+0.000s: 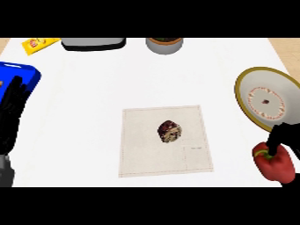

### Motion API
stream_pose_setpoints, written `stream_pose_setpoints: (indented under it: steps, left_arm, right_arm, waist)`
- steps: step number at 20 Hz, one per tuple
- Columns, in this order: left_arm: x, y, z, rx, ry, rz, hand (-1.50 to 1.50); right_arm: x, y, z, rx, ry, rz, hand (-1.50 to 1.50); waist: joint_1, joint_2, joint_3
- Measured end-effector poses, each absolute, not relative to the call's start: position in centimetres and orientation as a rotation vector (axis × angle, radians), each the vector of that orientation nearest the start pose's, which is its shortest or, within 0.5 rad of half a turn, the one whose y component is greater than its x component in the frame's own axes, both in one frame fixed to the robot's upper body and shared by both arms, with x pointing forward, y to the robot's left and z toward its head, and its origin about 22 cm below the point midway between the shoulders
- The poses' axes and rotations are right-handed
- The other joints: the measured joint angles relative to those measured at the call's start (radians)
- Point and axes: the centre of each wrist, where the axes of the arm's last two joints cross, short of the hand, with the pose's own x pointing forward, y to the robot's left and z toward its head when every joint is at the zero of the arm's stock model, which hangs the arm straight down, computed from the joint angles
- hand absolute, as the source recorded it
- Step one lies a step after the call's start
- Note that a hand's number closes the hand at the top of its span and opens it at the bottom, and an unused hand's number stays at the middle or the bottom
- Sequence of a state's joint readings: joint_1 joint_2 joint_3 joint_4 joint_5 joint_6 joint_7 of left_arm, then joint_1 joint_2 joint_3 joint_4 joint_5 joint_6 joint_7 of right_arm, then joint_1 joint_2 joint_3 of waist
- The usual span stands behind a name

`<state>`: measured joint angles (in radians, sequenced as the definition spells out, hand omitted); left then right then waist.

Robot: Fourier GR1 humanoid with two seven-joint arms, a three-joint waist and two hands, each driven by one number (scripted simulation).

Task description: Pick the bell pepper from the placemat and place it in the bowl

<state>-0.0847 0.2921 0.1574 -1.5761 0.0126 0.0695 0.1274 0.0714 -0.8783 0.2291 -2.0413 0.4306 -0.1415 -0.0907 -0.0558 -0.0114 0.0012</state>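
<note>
At the lower right of the frame the right hand (294, 139) was curled around the red bell pepper (275, 163), holding it just below the bowl (272, 99) and clear of the placemat (166, 140). The left hand (3, 121) rested at the left edge, fingers straight, over the blue tray (16, 74).

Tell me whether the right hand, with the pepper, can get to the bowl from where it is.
Probably yes. The right hand holds the bell pepper just below the bowl, with only bare counter between them.
</note>
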Motion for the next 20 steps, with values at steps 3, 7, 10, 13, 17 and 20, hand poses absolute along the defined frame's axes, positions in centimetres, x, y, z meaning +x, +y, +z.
stream_pose_setpoints:
  steps: [3, 7, 10, 13, 17, 20]
  left_arm:
    - [26.3, 31.9, 5.4, 0.353, -1.552, -0.042, 0.00]
    - [26.9, 31.3, 6.0, 0.342, -1.565, -0.056, 0.00]
    - [27.1, 30.8, 5.9, 0.335, -1.572, -0.067, 0.00]
    - [27.5, 30.8, 6.2, 0.323, -1.578, -0.075, 0.00]
    - [28.1, 30.5, 6.5, 0.319, -1.579, -0.081, 0.00]
    - [27.5, 30.4, 5.7, 0.315, -1.581, -0.085, 0.00]
  right_arm:
    - [20.5, -32.5, 15.8, -0.744, -1.870, 1.125, 1.50]
    - [21.4, -36.6, 17.1, -0.729, -1.860, 1.050, 1.50]
    - [22.4, -39.2, 17.4, -0.689, -1.851, 0.998, 1.50]
    - [24.6, -40.8, 16.8, -0.665, -1.835, 0.974, 1.50]
    - [27.5, -41.6, 14.4, -0.639, -1.825, 0.951, 1.50]
    - [29.8, -42.0, 12.9, -0.634, -1.814, 0.951, 1.50]
  waist:
    - [0.015, 0.004, 0.000]
    - [0.034, 0.008, -0.001]
    - [0.047, 0.010, -0.001]
    - [0.063, 0.014, -0.001]
    - [0.071, 0.015, -0.001]
    - [0.077, 0.016, -0.001]
